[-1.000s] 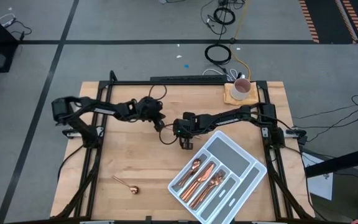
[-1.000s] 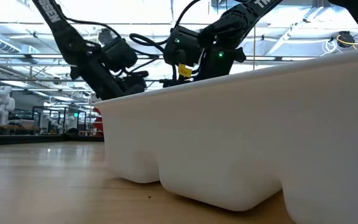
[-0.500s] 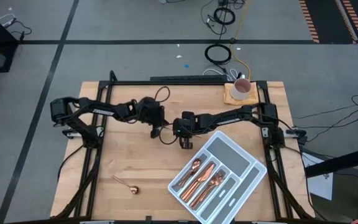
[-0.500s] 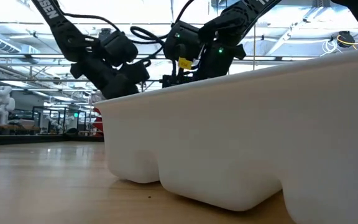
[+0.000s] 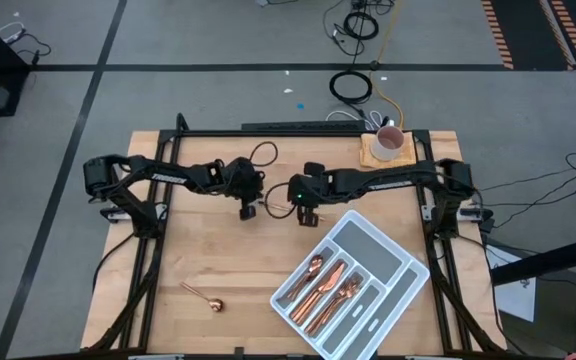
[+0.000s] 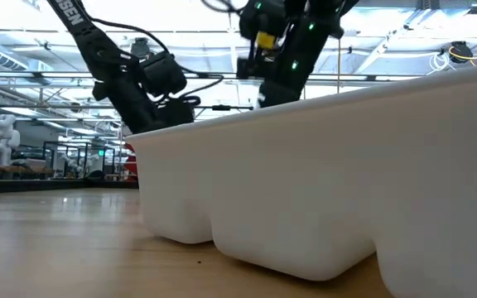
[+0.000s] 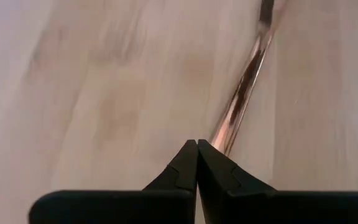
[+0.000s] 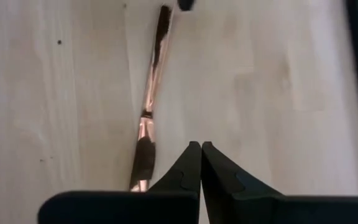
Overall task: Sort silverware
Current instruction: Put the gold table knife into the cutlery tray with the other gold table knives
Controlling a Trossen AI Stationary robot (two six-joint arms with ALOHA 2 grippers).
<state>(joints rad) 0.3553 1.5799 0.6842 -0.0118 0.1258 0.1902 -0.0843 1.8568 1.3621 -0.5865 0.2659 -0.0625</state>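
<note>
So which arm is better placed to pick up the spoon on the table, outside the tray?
Left. The spoon lies on the left arm's side, and the left gripper is nearer to it than the right gripper. Both are shut and empty, so either must open first.

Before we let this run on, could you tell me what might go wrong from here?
1. Both grippers, left and right, are shut and empty on either side of one thin copper piece lying flat on the table; if both go for it, the arms may collide.
2. Shut fingers cannot pinch it; descending unopened would likely push it aside.
3. A spoon lies far off, apart from the tray, and could be overlooked.
</note>
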